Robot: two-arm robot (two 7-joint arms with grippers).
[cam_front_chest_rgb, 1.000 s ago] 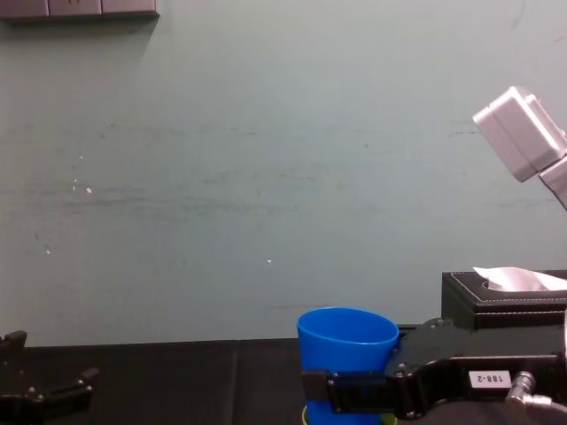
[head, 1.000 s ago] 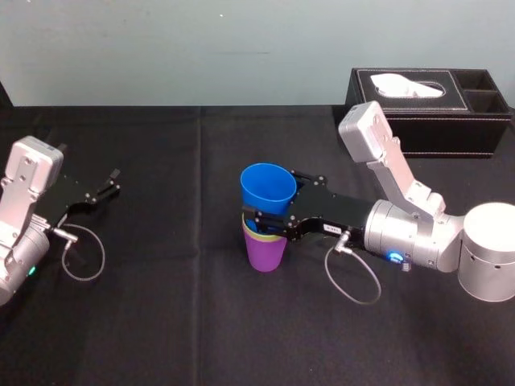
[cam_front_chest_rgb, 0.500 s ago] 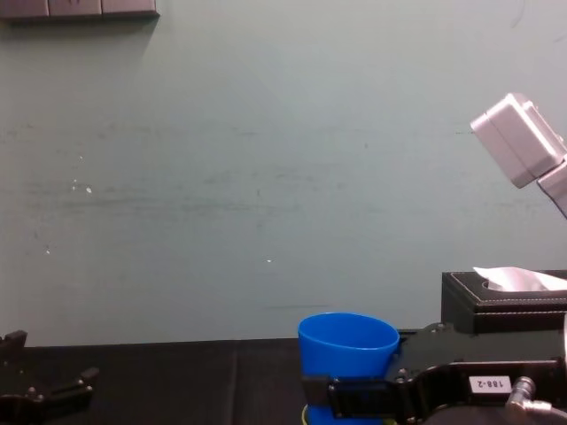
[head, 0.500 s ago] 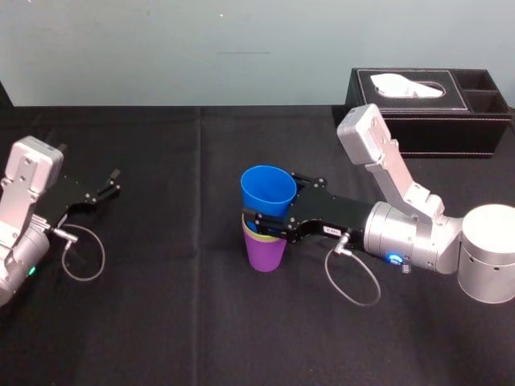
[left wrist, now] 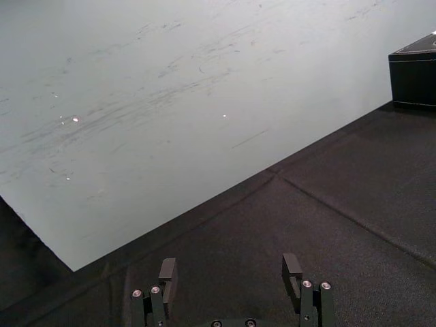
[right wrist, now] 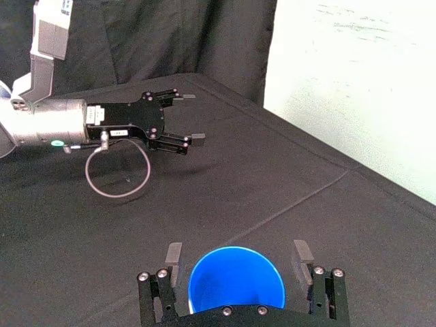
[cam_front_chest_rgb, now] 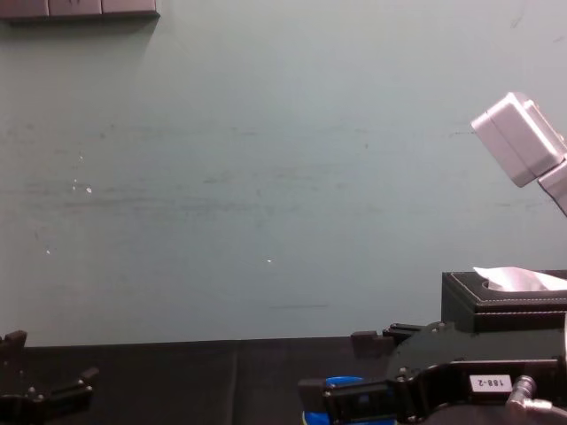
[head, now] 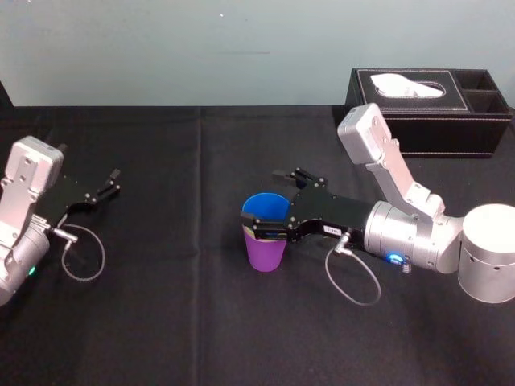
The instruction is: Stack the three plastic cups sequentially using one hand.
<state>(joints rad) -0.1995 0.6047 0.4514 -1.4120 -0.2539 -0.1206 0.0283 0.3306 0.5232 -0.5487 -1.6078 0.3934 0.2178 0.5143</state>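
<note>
Black and empty, the left gripper sits parked with fingers apart, well left of the right gripper. That one stands wide open at centre, holding nothing, a jaw either side of the blue cup, which sits nested in the purple cup just below the jaws. Stacking looks all but finished, though what lies between the two cups is hidden. Next comes a clean withdrawal, backing clear without clipping the rim and toppling the stack. Dark cloth lies beneath the gripper, a pale blue-green wall runs beyond it, and a tissue box stands farther back, off to its right.
</note>
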